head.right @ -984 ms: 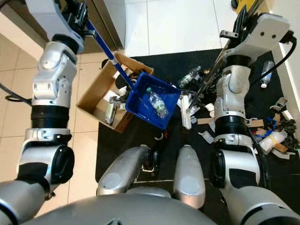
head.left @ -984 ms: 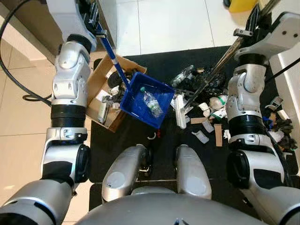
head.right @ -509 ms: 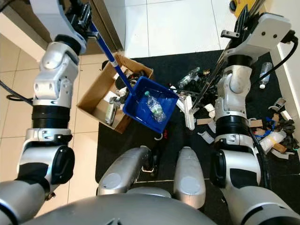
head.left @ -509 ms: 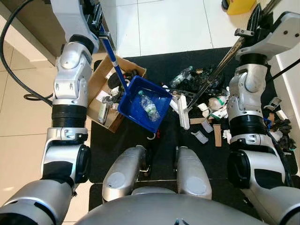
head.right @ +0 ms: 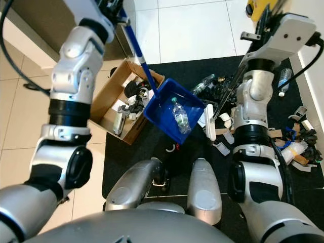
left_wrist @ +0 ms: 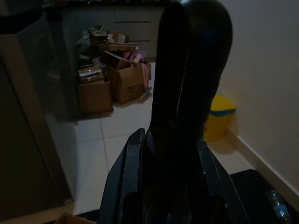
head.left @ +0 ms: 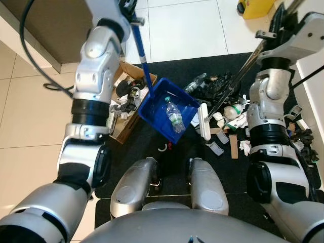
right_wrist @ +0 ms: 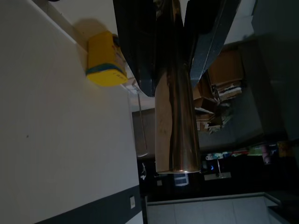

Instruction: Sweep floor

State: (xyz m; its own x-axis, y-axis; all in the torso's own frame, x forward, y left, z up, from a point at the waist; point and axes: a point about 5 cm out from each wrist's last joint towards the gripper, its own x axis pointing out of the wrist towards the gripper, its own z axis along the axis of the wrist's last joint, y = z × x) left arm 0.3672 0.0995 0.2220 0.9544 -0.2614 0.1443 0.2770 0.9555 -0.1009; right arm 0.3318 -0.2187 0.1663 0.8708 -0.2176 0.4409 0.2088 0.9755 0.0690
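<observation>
Litter (head.left: 230,109) lies scattered over a black mat (head.left: 167,76) in front of the robot: scraps of card, crumpled paper, dark tangled pieces and a clear bottle. The left gripper (head.left: 132,6), raised high at the top of the scene, is pinched on the blue handle (head.left: 143,55) of a blue dustpan (head.left: 169,109). The handle slants down to the dustpan, which sits tilted over the mat's left part, with a clear plastic bottle (head.left: 175,116) lying inside it. Just left of the dustpan, an open cardboard box (head.right: 124,109) holding mixed rubbish straddles the mat's edge and the beige tile floor (head.left: 30,116).

The right gripper (right_wrist: 175,28) is pinched around the metal pole (head.left: 238,81) of a broom, its two dark fingers pressed against the shaft in the right wrist view. The pole runs diagonally down to the white broom head (head.left: 204,121), which rests on the mat just right of the dustpan, at the near edge of the litter. A yellow bin (head.left: 257,6) stands on pale tiles beyond the mat. The robot's silver knees (head.left: 169,185) show at the bottom.
</observation>
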